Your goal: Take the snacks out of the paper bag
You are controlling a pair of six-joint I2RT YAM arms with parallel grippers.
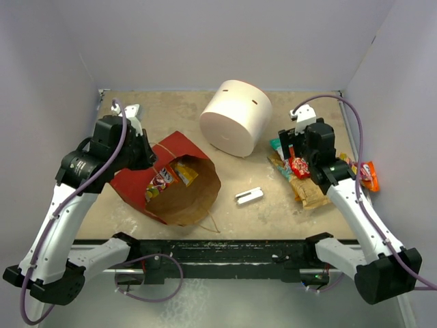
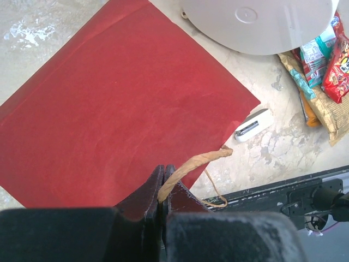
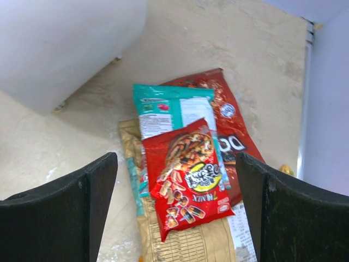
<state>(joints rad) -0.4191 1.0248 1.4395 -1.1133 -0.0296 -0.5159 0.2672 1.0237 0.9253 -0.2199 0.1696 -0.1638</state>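
The paper bag lies on its side at the left with its brown mouth facing the near edge. A yellow snack and a red one lie inside the mouth. My left gripper is shut on the bag's twine handle, above the red outer side. My right gripper hangs open over a pile of snacks at the right. A red packet lies on top, free of both fingers. Under it are a teal packet, a dark red one and a tan one.
A big white cylinder lies at the back middle, close to the pile. A small white bracket lies between bag and pile. An orange packet rests by the right wall. White walls enclose the table on three sides.
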